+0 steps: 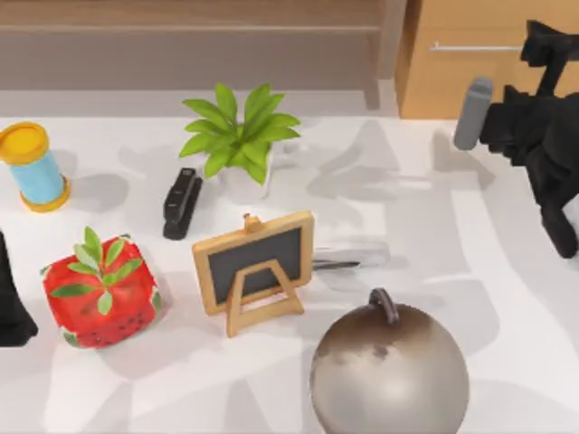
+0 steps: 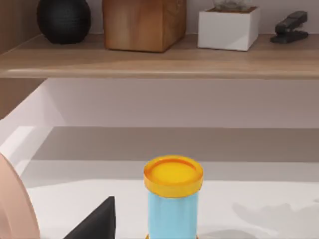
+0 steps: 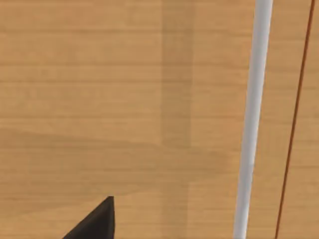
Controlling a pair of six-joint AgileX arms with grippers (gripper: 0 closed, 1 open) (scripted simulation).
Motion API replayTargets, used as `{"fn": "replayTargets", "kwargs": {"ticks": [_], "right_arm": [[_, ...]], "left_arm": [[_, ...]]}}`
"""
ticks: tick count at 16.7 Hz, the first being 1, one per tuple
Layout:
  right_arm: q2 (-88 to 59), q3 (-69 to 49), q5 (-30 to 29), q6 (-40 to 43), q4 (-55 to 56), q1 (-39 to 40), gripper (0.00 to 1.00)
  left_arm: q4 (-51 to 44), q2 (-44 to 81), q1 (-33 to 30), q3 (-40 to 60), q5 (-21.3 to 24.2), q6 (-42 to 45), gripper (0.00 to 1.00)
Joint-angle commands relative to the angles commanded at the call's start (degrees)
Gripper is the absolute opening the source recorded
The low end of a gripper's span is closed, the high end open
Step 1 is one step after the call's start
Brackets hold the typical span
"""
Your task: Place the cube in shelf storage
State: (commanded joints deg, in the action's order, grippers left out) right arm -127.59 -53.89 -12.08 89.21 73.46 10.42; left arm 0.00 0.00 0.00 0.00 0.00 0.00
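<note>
My right gripper (image 1: 541,45) hovers at the far-right wooden drawer cabinet (image 1: 470,86); my left gripper (image 1: 11,307) sits parked near-left. I cannot tell either's jaw state or where the small Rubik's cube is. I'd judge it light, rigid and slick, best pinched across flat faces.

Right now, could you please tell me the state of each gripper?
Left gripper, at the table's left edge: cannot be told.
Right gripper, by the drawer cabinet: cannot be told.
</note>
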Motion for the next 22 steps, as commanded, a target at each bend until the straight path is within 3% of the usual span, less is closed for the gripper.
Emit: {"fn": "replayTargets", "kwargs": {"ticks": [11,22], "right_arm": [[-3.2,-6.9,0.6,0.1,-3.6,-1.0,1.0],[-3.2,-6.9,0.6,0.1,-3.6,-1.0,0.17]], "left_arm": [[0.0,0.0,0.0,0.0,0.0,0.0,1.0],[0.0,0.0,0.0,0.0,0.0,0.0,1.0]]}}
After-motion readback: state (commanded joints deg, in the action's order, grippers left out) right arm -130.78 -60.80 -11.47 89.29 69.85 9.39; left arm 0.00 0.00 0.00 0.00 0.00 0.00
